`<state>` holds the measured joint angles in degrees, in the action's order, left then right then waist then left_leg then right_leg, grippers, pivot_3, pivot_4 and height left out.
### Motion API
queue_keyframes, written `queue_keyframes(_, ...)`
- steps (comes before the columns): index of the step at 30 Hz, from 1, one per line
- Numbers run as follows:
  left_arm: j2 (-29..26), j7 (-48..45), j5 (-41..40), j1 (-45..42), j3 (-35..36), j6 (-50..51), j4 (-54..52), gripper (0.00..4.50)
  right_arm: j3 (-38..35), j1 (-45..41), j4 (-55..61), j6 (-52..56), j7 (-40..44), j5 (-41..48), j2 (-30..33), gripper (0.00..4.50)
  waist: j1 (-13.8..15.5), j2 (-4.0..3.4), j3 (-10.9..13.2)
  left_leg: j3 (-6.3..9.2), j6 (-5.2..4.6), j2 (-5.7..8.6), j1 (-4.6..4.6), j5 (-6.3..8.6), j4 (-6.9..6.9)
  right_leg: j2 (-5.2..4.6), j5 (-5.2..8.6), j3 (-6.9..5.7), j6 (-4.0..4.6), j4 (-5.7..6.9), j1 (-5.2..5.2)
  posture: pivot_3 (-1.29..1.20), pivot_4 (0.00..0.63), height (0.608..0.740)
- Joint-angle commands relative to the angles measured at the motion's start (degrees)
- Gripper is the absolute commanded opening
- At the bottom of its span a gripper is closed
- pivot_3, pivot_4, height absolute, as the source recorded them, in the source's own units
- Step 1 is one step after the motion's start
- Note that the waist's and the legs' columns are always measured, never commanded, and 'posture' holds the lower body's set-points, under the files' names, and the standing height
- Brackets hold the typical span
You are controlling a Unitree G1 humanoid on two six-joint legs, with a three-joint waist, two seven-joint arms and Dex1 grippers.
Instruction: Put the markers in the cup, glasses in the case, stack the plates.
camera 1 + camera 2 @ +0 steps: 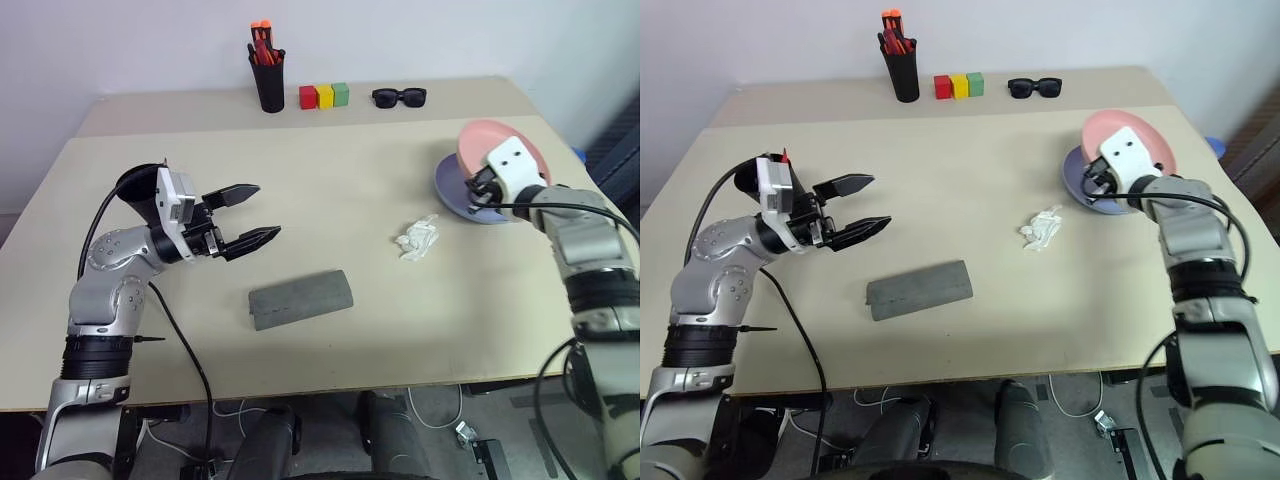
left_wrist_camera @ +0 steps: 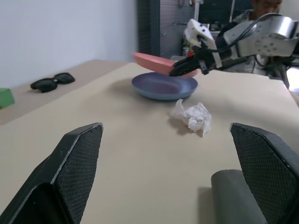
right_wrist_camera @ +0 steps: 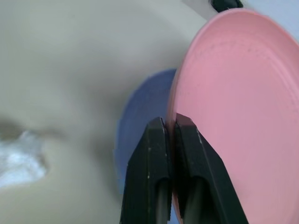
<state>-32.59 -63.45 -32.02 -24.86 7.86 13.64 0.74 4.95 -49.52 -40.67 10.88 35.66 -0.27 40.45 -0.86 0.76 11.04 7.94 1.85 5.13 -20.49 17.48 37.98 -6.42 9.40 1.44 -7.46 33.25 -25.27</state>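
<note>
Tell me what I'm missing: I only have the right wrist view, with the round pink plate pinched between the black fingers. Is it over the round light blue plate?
Observer: Yes. The right gripper holds the pink plate tilted over the light blue plate, which lies flat on the beige table.
Operator: Anything close to the plates?
Observer: A crumpled white tissue lies beside them, towards the robot's left, apart from both.
Operator: And the other arm?
Observer: The left gripper is open and empty, near the closed grey oblong case.
</note>
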Motion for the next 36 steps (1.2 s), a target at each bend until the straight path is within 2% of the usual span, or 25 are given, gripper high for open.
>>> queue_keyframes(1,-0.81,0.93,-1.2,0.78,1.69,0.32,-3.37,4.5,-1.02,-3.84,-6.65,-3.81,2.73,-0.02,-1.17,0.68,0.13,0.0,0.0,0.0,0.0,0.0,0.0,0.0,-0.01,0.0,0.0,0.0,0.0,-0.01,0.0,0.0,0.15,0.74)
queue_keyframes(3,-1.07,1.22,-1.4,1.38,2.07,0.69,-3.98,4.5,-0.58,-4.43,-7.85,-4.83,3.48,-0.94,-1.3,1.45,0.09,0.0,0.0,0.02,0.0,0.01,-0.01,0.0,-0.01,0.0,0.0,0.0,0.0,-0.01,0.0,0.0,0.15,0.74)
queue_keyframes(8,-1.6,1.51,-1.72,2.69,2.65,0.44,-4.0,4.5,-3.12,-4.87,-6.12,-3.33,3.37,0.55,-0.59,4.18,-0.25,-0.01,0.01,0.01,0.0,0.02,0.01,0.0,-0.03,0.0,0.0,0.0,0.0,0.02,-0.02,0.0,0.15,0.74)
queue_keyframes(9,-1.65,1.46,-1.74,2.72,2.66,0.33,-3.89,4.5,-4.58,-4.93,-4.78,-1.22,3.63,2.23,-0.74,4.44,-0.24,-0.02,0.01,0.01,0.0,0.02,0.02,0.0,-0.03,0.01,0.0,0.0,0.0,0.04,-0.02,0.0,0.15,0.74)
queue_keyframes(13,-1.71,1.17,-1.66,1.87,2.49,-0.11,-2.8,4.5,-11.64,-3.1,6.29,10.6,6.58,12.0,-2.29,4.44,-0.3,-0.08,0.04,0.01,0.0,0.01,0.01,0.0,-0.04,0.01,0.0,0.01,0.01,0.06,-0.05,0.0,0.15,0.74)
queue_keyframes(17,-1.68,0.27,-1.84,0.52,2.07,0.02,-1.38,4.5,-16.75,4.58,23.21,25.82,7.12,22.08,-3.82,4.44,0.08,-0.02,0.0,0.07,-0.01,-0.01,0.02,0.01,-0.06,0.03,0.0,0.0,0.01,0.07,-0.06,0.0,0.15,0.74)
queue_keyframes(22,-1.88,-0.8,-1.66,-0.45,1.93,-0.2,-0.25,4.5,-14.86,16.01,39.4,31.91,9.08,25.53,-2.58,4.44,0.31,-0.03,0.01,0.08,-0.02,0.03,-0.02,0.01,-0.01,-0.03,-0.01,-0.01,0.0,0.07,-0.02,0.0,0.15,0.74)
queue_keyframes(26,-1.9,-1.31,-1.4,-0.43,1.63,-0.3,-0.02,4.5,-10.6,20.89,40.57,27.79,9.48,20.97,-1.2,4.44,-0.19,-0.04,0.01,0.0,-0.02,0.03,0.04,0.02,0.01,-0.02,-0.02,0.0,-0.02,0.1,-0.02,0.0,0.15,0.74)
queue_keyframes(35,-2.19,-0.46,-0.97,0.7,1.69,0.07,-2.07,4.5,-3.75,19.93,30.09,19.23,8.97,13.74,-3.92,4.44,0.0,-0.04,0.01,-0.01,-0.02,0.01,0.06,0.01,0.02,0.01,-0.02,0.01,-0.01,0.13,-0.01,0.0,0.15,0.74)
queue_keyframes(36,-2.31,-0.33,-1.01,0.99,1.81,0.13,-2.46,4.5,-2.97,19.66,28.72,18.43,9.1,12.65,-3.83,4.21,0.0,-0.04,0.01,0.0,-0.01,0.01,0.06,0.01,0.02,0.01,-0.02,0.01,-0.01,0.14,-0.01,0.0,0.15,0.74)
